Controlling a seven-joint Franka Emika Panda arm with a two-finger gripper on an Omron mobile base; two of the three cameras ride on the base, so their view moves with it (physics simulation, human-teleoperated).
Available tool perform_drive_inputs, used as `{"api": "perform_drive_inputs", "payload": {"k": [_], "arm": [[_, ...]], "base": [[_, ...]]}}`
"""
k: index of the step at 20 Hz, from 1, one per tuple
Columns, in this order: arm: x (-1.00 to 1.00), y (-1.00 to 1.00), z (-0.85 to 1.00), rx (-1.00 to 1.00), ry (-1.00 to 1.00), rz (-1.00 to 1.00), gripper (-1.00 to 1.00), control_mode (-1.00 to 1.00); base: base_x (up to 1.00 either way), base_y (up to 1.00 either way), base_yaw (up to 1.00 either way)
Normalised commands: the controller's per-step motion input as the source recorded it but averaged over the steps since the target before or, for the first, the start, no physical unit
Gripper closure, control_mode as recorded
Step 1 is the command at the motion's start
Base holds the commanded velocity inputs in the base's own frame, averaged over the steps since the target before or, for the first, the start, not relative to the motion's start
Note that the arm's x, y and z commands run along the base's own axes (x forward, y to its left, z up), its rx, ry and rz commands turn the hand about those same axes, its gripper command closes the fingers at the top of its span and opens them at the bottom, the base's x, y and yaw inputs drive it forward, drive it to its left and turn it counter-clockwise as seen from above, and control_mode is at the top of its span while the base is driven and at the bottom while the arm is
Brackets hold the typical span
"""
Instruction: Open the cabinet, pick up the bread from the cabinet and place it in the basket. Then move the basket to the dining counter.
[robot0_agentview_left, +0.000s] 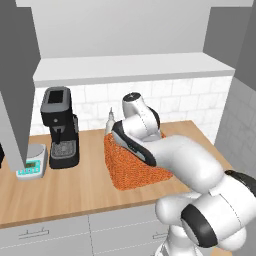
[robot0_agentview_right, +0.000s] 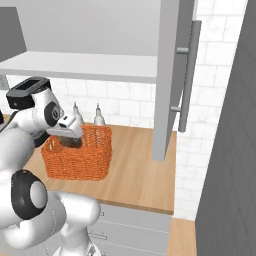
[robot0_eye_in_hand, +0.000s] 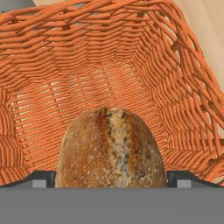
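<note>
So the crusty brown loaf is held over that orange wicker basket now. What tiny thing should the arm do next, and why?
Probably lower the loaf a little. The crusty brown loaf is above the floor of the orange wicker basket, and the gripper is closed on it with a dark fingertip on each side, so the bread is still held. Lowering first should set the bread down gently before the gripper lets go.

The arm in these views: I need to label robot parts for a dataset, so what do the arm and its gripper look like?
The arm is made of glossy white, rounded segments with dark grey to black bands and caps at the joints. No cables or markings show. The gripper has a pale grey, blocky hand. In the hand view its fingertips are small, dark and squared.
</note>
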Motion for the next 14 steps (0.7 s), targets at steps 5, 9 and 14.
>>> {"api": "perform_drive_inputs", "payload": {"k": [5,9,14], "arm": [[0.16,-0.05,-0.46,0.0,0.15,0.0,1.0,-1.0],[0.14,-0.02,-0.51,0.0,0.17,0.0,1.0,-1.0],[0.05,-0.07,-0.37,0.03,0.08,0.01,1.0,-1.0]], "base": [[0.0,0.0,0.0],[0.0,0.0,0.0],[0.0,0.0,0.0]]}}
